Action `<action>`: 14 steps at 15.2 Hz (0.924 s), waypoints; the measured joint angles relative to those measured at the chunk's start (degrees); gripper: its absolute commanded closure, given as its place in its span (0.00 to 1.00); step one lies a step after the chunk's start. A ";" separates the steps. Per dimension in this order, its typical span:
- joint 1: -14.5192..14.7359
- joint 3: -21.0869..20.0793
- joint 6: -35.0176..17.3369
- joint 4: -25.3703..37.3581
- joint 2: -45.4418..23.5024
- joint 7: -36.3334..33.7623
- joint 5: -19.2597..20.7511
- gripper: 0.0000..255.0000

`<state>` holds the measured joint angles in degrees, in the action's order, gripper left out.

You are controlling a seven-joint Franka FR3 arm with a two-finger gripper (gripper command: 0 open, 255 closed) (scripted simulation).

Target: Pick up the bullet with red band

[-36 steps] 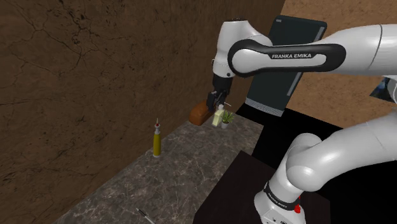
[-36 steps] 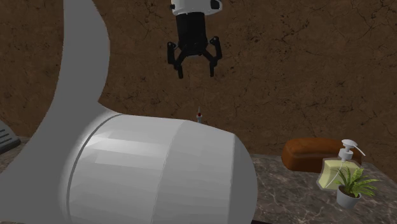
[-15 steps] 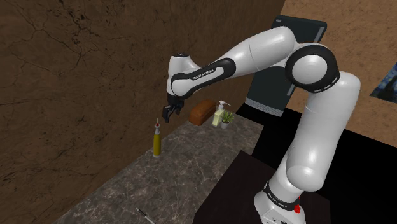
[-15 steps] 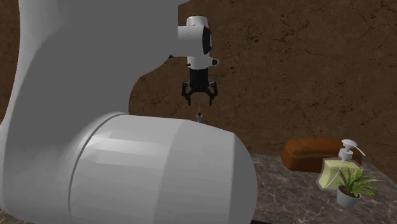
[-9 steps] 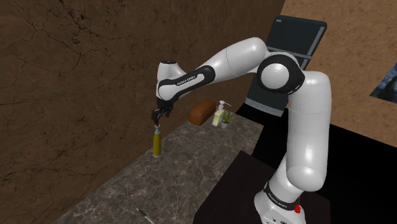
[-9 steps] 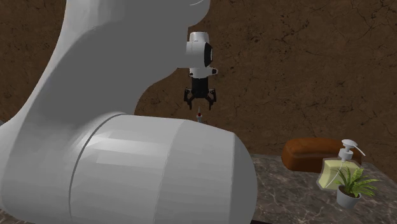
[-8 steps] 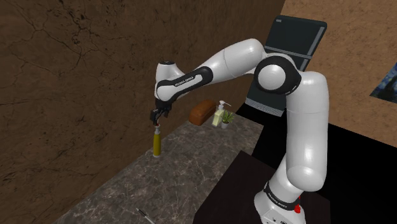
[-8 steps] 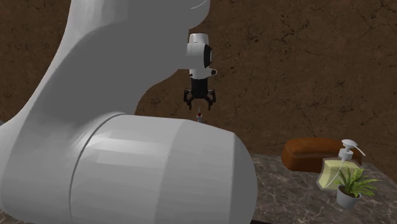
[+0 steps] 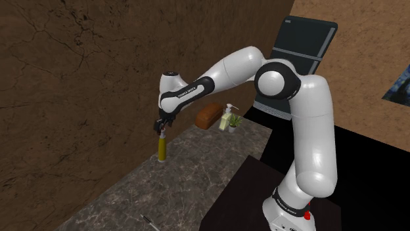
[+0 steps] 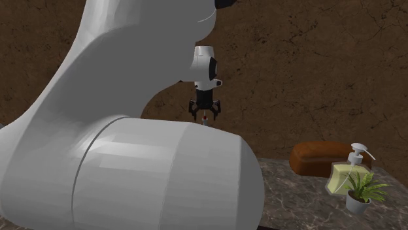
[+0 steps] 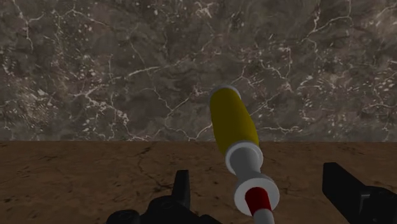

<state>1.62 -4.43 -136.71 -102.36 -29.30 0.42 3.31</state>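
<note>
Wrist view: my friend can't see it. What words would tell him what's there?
A bullet with a yellow body, pale neck and red band stands on a dark marbled counter, inside the open black pincer, which does not touch it.

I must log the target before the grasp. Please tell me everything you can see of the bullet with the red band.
The bullet has a yellow body, a narrower pale grey neck, a red band near the top and a thin tip. It stands upright on the dark marbled counter, close to the brown wall. The open pincer stands over its top, one finger to each side, neither touching it.
</note>
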 measured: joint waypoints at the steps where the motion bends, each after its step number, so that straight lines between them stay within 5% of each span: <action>1: 0.02 0.01 -0.25 -0.09 -0.14 -0.02 0.02 1.00; 14: 0.01 -0.06 0.74 0.16 0.60 0.00 -0.06 1.00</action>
<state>1.63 -4.48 -135.97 -102.20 -28.70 0.41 3.24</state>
